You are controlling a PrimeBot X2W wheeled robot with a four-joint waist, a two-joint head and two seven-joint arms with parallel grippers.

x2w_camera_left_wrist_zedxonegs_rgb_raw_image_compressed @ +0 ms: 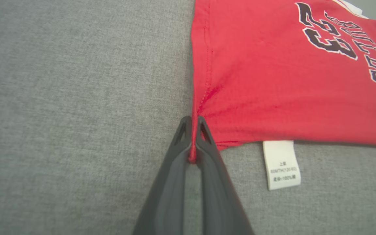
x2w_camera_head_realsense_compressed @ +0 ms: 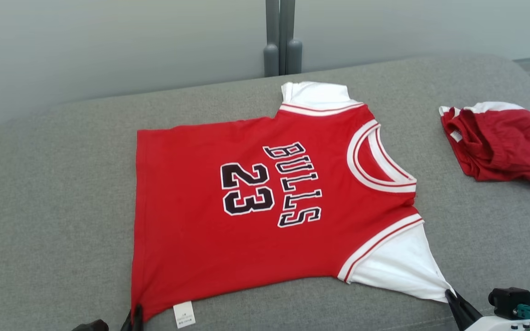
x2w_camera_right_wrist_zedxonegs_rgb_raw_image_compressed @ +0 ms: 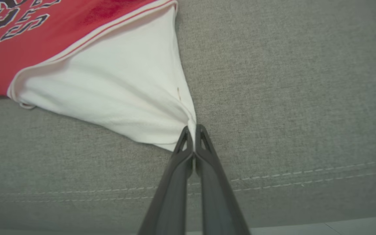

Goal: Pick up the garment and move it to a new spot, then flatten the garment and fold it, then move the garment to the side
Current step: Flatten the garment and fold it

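A red jersey (x2w_camera_head_realsense_compressed: 228,216) with white sleeves and the print "BULLS 23" lies spread flat, face up, on the grey cushion (x2w_camera_head_realsense_compressed: 53,184), its neck toward the right. My left gripper (x2w_camera_head_realsense_compressed: 135,313) is shut on the jersey's near-left hem corner; in the left wrist view the red hem (x2w_camera_left_wrist_zedxonegs_rgb_raw_image_compressed: 193,143) is pinched between the fingertips of the left gripper (x2w_camera_left_wrist_zedxonegs_rgb_raw_image_compressed: 193,125). My right gripper (x2w_camera_head_realsense_compressed: 449,294) is shut on the tip of the near white sleeve (x2w_camera_head_realsense_compressed: 403,269), which is pulled to a point. The right wrist view shows that sleeve (x2w_camera_right_wrist_zedxonegs_rgb_raw_image_compressed: 119,94) drawn taut into the right gripper (x2w_camera_right_wrist_zedxonegs_rgb_raw_image_compressed: 193,130).
A crumpled red and white garment (x2w_camera_head_realsense_compressed: 499,142) lies at the cushion's right side. A white care label (x2w_camera_head_realsense_compressed: 184,314) sticks out under the jersey's near edge. A grey post (x2w_camera_head_realsense_compressed: 282,41) stands behind the cushion against a pale wall. The cushion's seam (x2w_camera_right_wrist_zedxonegs_rgb_raw_image_compressed: 305,178) runs close to my right gripper.
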